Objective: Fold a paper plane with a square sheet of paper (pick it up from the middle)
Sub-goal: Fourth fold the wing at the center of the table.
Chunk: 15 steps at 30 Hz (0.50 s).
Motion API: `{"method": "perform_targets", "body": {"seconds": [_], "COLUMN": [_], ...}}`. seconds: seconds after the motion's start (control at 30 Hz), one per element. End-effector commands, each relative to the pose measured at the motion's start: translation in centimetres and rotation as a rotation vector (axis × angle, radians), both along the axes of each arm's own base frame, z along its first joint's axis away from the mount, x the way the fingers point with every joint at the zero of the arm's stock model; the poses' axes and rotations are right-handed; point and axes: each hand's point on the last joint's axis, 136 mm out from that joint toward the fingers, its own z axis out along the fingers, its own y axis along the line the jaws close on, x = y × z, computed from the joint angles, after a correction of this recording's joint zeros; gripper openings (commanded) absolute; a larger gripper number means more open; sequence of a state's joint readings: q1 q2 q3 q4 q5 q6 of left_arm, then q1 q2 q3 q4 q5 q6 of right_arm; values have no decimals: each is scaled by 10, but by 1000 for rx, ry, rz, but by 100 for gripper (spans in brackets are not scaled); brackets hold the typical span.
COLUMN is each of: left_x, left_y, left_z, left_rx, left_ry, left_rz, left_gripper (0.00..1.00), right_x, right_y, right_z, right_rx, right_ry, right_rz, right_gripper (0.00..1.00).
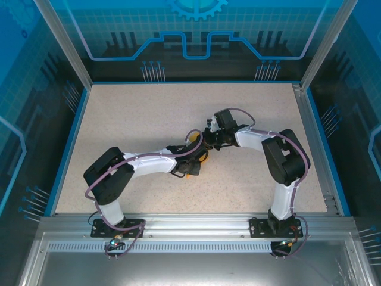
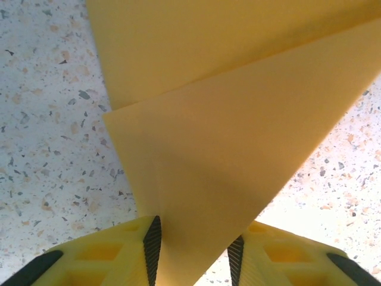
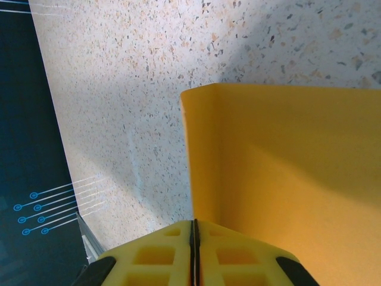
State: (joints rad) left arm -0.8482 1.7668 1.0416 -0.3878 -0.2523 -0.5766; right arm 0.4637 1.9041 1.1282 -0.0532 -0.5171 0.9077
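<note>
While you are holding the thin, orange-yellow square sheet of paper point(image 3: 286, 167) over the middle of the speckled, stone-look bench point(image 1: 149, 119), the right claw point(image 3: 193, 229) is pinching one edge of it, yellow fingers pressed flat together. The left claw point(image 2: 194, 250) is standing part spread, with the sheet's tapering, layered point sitting between its black ribbed pads point(image 2: 152, 247); I cannot tell whether they are biting it.

By my judgement you are risking a tear or a skewed crease if the arms are pulling apart while both are gripping. You are also risking a crumpled tip if those left pads are closing on the paper's edges rather than its faces.

Purple cables point(image 1: 156, 156) are looping along both arms above the bench's middle, near the paper, and could be snagging it. The blue rim point(image 1: 69, 149) is running along the bench's edges, well apart from the work.
</note>
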Motion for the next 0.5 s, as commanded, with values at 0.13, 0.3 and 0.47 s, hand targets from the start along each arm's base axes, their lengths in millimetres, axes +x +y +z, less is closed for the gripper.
{"method": "perform_targets", "body": {"seconds": [0.13, 0.3, 0.47], "left_x": [2, 4, 5], "left_y": [6, 7, 4], "left_z": [0, 0, 2], "left_rx": [50, 58, 52], "left_ry": [-22, -31, -37], "left_rz": [8, 5, -9], "left_gripper": [35, 31, 27], "right_x": [4, 5, 5], "right_y": [-1, -1, -1], "right_z": [4, 4, 3], "right_rx": [9, 8, 2], "right_ry": [7, 5, 10], "right_rz": [12, 14, 11], "right_gripper": [9, 8, 8]}}
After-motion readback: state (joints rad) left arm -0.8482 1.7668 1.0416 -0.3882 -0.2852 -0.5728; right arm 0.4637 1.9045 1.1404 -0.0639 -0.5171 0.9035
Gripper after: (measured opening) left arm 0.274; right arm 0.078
